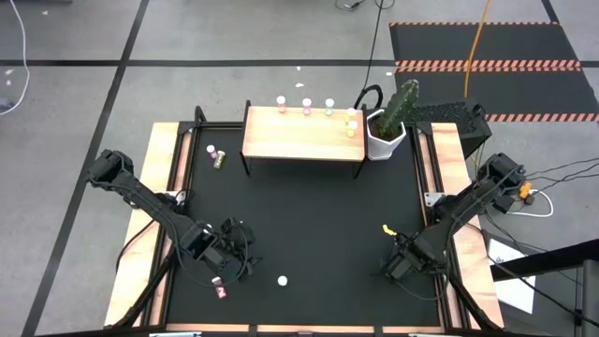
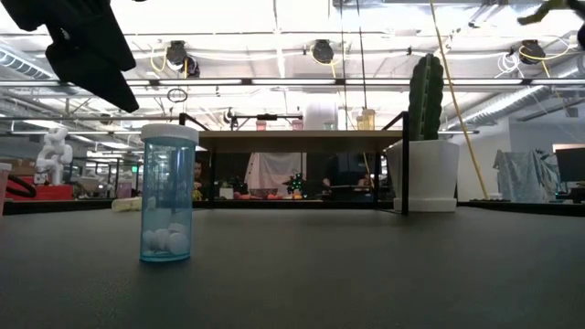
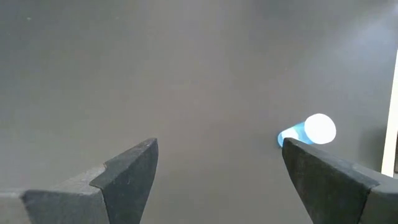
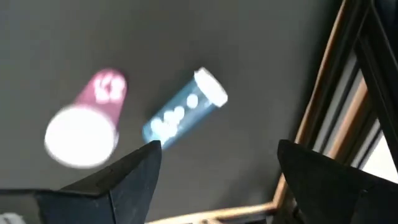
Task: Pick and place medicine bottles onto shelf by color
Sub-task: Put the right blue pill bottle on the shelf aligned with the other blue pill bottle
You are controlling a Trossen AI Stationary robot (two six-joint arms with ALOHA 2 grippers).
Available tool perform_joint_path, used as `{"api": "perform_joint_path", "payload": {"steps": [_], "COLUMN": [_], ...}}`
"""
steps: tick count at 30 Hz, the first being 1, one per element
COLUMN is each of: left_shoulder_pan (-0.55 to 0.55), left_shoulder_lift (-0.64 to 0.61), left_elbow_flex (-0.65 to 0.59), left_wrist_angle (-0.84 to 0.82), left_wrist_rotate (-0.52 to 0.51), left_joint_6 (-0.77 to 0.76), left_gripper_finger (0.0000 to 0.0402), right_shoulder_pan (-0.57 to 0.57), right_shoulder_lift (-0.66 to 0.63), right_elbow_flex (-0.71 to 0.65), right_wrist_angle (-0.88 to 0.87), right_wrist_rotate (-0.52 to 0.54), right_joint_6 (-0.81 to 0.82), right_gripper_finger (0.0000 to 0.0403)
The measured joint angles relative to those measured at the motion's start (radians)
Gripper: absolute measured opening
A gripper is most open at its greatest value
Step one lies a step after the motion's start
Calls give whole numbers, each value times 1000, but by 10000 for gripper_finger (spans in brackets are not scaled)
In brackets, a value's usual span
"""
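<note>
Left gripper (image 1: 227, 255) hangs low over the near-left of the black mat, jaws spread wide, nothing between them. Its wrist view shows bare mat between the fingers (image 3: 127, 177) and a blue bottle (image 3: 308, 132) with a white cap just beside the far finger, not touched.

Right gripper (image 1: 402, 262) sits over the near-right of the mat, jaws also apart and empty. Under it, in its wrist view, a pink bottle (image 4: 87, 121) stands upright with its cap toward the camera, and another blue bottle (image 4: 183, 109) lies on its side close beside it.

From above: one white-capped bottle (image 1: 282, 280) stands alone at the near middle of the mat; a pink one (image 1: 222, 293) lies near the front edge by the left gripper. Two more (image 1: 215, 155) rest at the far left, beside the shelf's leg.

Shelf (image 1: 304, 136) stands at the far edge of the mat. Along its back edge stand several bottles (image 1: 305, 104), pink toward the left, yellowish toward the right. Cactus pot (image 1: 386, 139) stands just beside the shelf's right end.

The low view shows the lone blue bottle (image 2: 166, 194) upright, white pills in its bottom.
</note>
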Motion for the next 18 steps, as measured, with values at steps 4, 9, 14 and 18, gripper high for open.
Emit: {"api": "perform_joint_path", "payload": {"steps": [4,9,14,18], "left_shoulder_pan": [0,0,0,0], "left_shoulder_lift": [0,0,0,0], "left_elbow_flex": [0,0,0,0], "left_wrist_angle": [-1,-2,-3,-3], "left_wrist_rotate": [0,0,-1,-13], "left_joint_6": [-3,-4,-12,6], "left_gripper_finger": [344,344,344,344], "right_shoulder_pan": [-23,-28,-28,-28], "right_shoulder_lift": [0,0,-2,-4], "right_elbow_flex": [-59,-149,-206,-219], "right_wrist_angle": [56,218,320,324], "right_wrist_rotate": [-2,-21,-29,-26], "right_joint_6": [3,6,8,4], "right_gripper_finger": [315,315,315,312]}}
